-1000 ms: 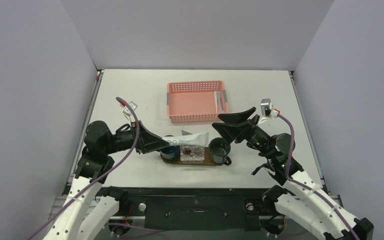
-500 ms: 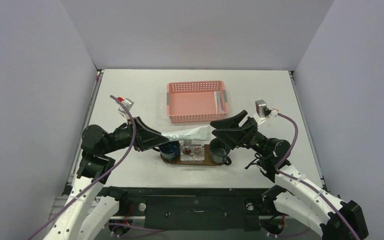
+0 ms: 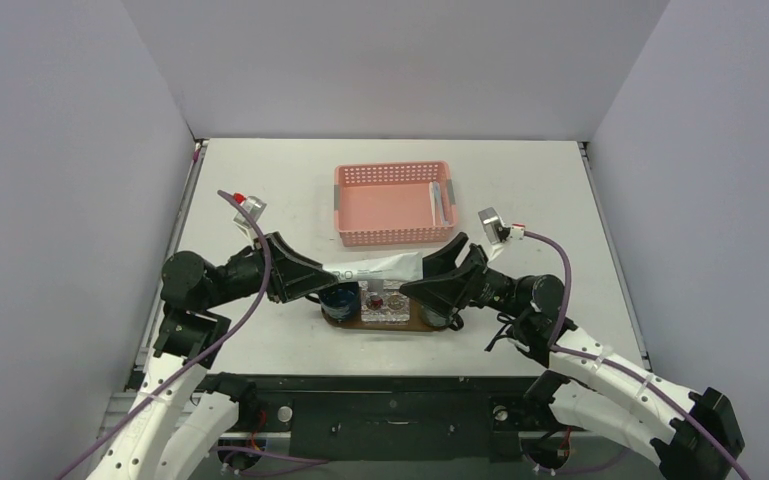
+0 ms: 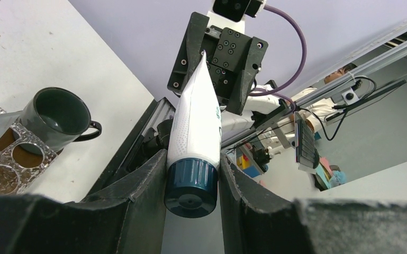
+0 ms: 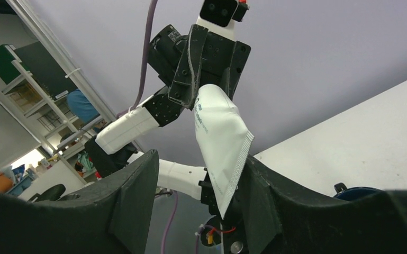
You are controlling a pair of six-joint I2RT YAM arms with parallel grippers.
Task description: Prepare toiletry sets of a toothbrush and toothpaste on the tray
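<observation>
Pinches toothpaste (image 4: 196, 127) by cap end in left gripper (image 4: 190, 180), tail held out between right gripper (image 5: 198, 161) fingers, spread wide, gripping nothing, likely handover for regrip, with tray (image 3: 412, 319) below both.

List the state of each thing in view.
left tool, shut on toothpaste tube at cap end
right tool, open, straddling the crimped end
toothpaste tube, capped, held aloft
dark mug, upright on tray, empty
blue mug, upright on tray
pink basket, holds slim items at right side
</observation>
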